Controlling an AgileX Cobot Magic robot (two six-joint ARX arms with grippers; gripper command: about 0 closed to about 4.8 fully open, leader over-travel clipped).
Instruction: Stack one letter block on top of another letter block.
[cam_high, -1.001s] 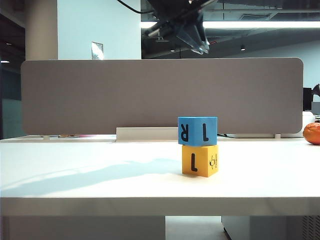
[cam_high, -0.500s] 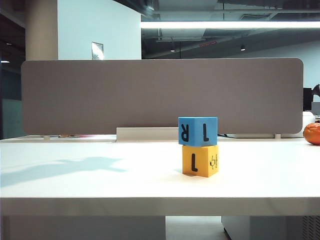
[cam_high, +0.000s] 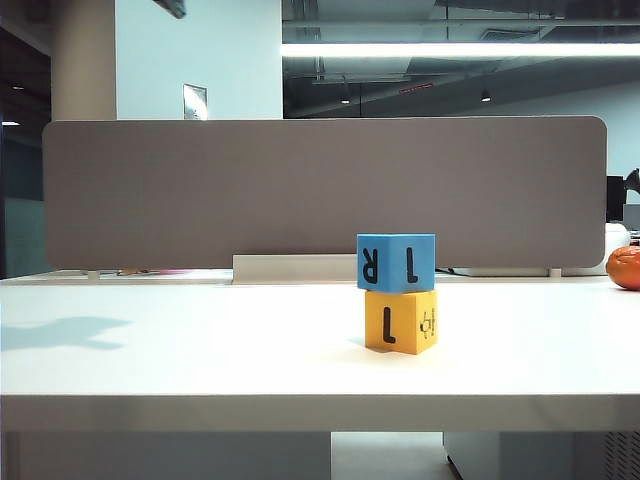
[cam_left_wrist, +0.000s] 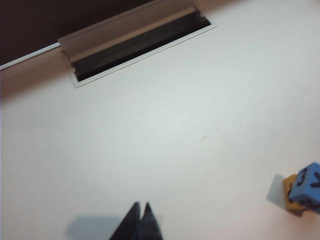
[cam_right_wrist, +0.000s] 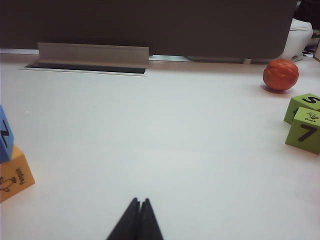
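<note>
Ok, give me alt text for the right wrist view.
The shut right gripper hovers low over a white table. At one edge a blue block sits on an orange block; opposite are two green blocks and an orange ball.

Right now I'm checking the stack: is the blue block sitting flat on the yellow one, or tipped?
Flat. The blue block rests level on the yellow block, edges nearly aligned, with neither gripper touching it.
</note>
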